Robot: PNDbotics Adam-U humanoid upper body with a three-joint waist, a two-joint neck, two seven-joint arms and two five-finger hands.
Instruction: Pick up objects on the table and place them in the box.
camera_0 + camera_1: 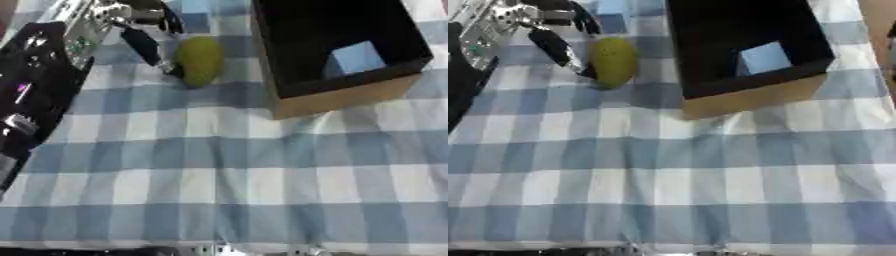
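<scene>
A yellow-green, mango-shaped fruit (pixel 199 61) lies on the checked cloth just left of the box. My left hand (pixel 147 47) reaches in from the upper left. One straight black finger runs down the fruit's left side and touches it, and another finger (pixel 169 19) curves above the fruit's top. No finger shows on the fruit's right side. The cardboard box (pixel 341 97) has a black inside and stands at the upper right, with a light blue block (pixel 356 57) in its near right corner. A bit of my right hand shows at the right edge of the right eye view.
My left arm (pixel 39 75) covers the left edge of the table. Blue-and-white checked cloth (pixel 245 175) spreads over the whole near half. The table's right edge shows at the upper right in the right eye view, past the box.
</scene>
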